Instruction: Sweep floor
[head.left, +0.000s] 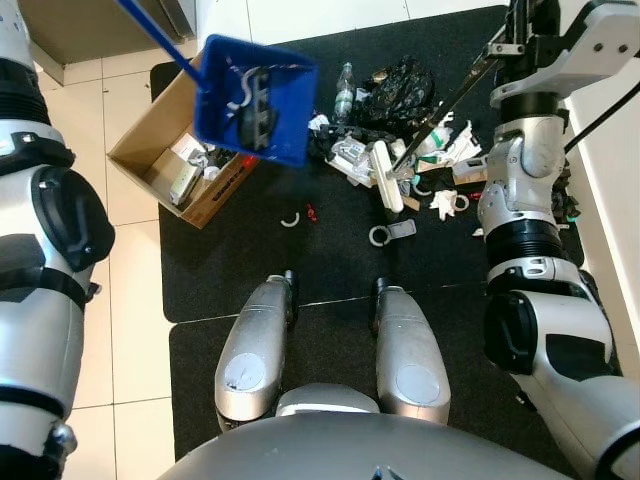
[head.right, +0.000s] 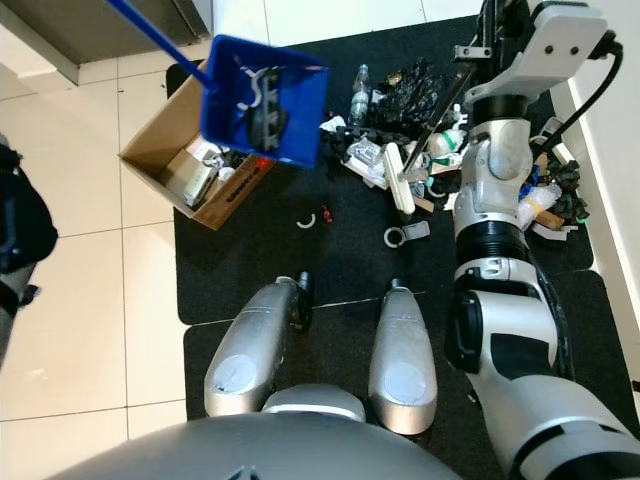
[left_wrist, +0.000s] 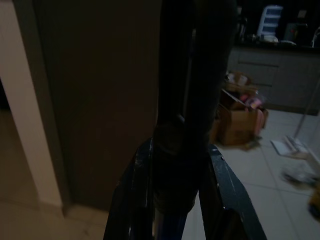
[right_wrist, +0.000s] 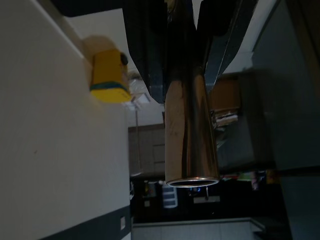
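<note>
I'm holding the blue dustpan (head.left: 256, 100) over the cardboard box (head.left: 172, 158), left fingers (left_wrist: 227, 200) seemingly clamping its handle; right fingers (right_wrist: 150, 55) are gripping the broom pole (right_wrist: 190, 130).

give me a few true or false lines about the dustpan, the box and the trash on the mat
1. The blue dustpan is lifted off the floor, over the edge of the cardboard box. True.
2. The dustpan is empty. False: dark and white scraps lie inside it.
3. The trash pile lies on the white tiles. False: it lies on the black mat.
4. The cardboard box is open and holds rubbish. True.
5. The broom head rests at the trash pile. True.
6. The clear bottle stands inside the cardboard box. False: it lies on the mat beside the pile.
</note>
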